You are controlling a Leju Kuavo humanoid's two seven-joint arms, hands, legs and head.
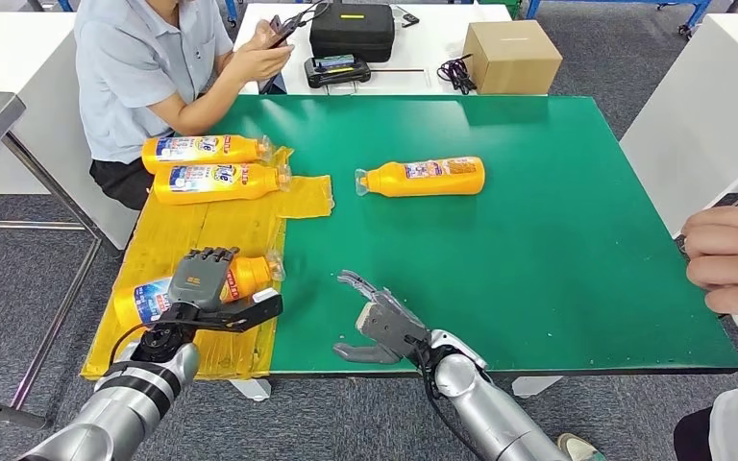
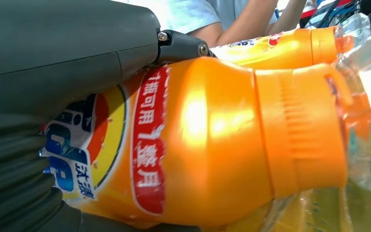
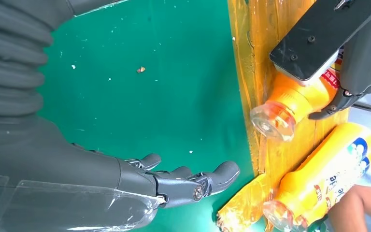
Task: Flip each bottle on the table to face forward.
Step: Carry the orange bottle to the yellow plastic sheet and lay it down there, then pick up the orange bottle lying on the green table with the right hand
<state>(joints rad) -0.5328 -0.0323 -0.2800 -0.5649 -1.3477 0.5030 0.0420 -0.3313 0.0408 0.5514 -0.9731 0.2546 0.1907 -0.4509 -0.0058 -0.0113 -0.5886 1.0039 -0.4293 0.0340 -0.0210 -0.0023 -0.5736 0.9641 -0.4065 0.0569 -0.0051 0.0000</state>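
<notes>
Near the front left, an orange bottle (image 1: 149,296) lies on its side on the yellow mat (image 1: 202,230), label up and clear cap toward the green table. My left hand (image 1: 202,280) is open against it, fingers straight, not gripping it (image 2: 212,140) (image 3: 294,96). Two more orange bottles (image 1: 207,149) (image 1: 216,182) lie side by side at the back of the mat, caps to the right. Another bottle (image 1: 423,177) lies on the green table (image 1: 538,269) with its cap to the left. My right hand (image 1: 380,322) (image 3: 183,181) hovers open over the green surface near the front edge, holding nothing.
A person (image 1: 154,67) sits at the far left corner with a phone. Another person's hand (image 1: 730,259) reaches in at the right edge. A cardboard box (image 1: 511,56) and a black case (image 1: 351,31) stand on the white table behind.
</notes>
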